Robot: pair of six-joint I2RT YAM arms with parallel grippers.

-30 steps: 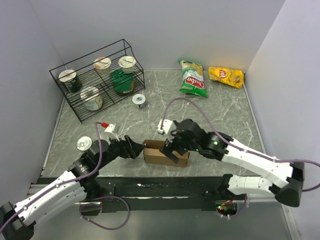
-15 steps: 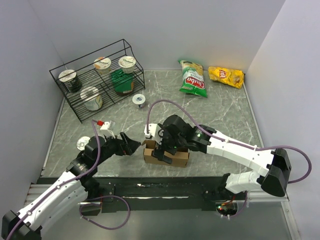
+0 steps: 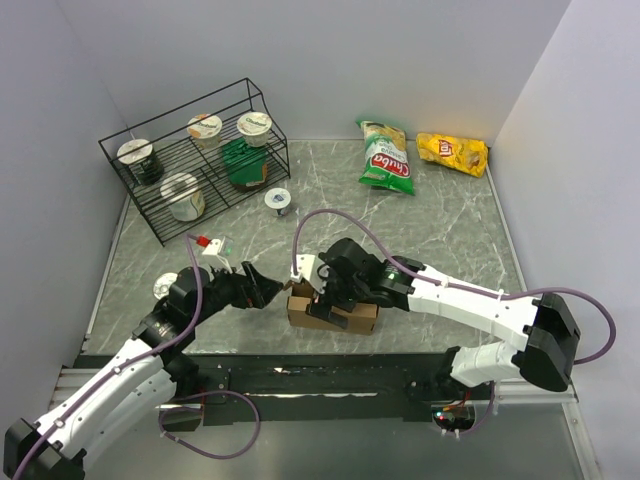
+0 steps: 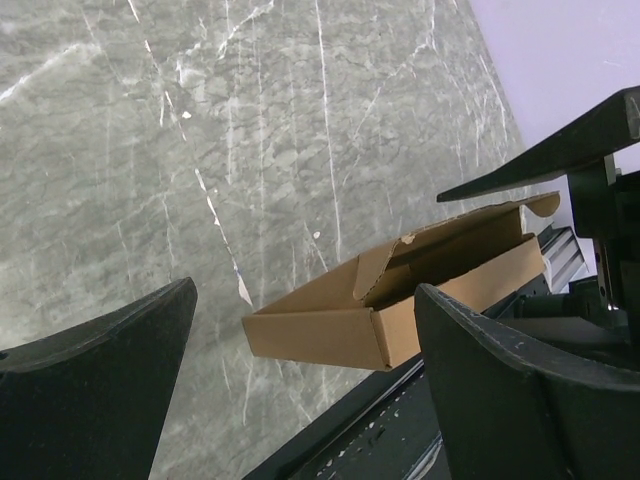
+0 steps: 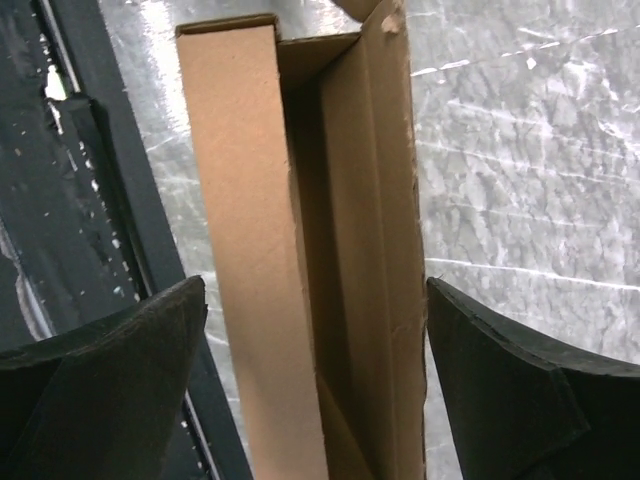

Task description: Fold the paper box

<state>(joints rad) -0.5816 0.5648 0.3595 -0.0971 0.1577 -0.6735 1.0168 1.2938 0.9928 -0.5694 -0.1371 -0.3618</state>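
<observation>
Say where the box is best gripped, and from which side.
Probably across its narrow width, from above: the box lies long and slim with its long sides parallel, so open jaws can straddle both. The right gripper hovers there, jaws either side.

I find the paper box [image 3: 358,320] plain brown corrugated cardboard, matt, one cut edge frayed. Table [image 3: 450,230]: smooth grey marble-look surface, slight sheen. Fingers [image 5: 100,390] of my right gripper [image 5: 315,295]: matt black plastic by appearance.
</observation>
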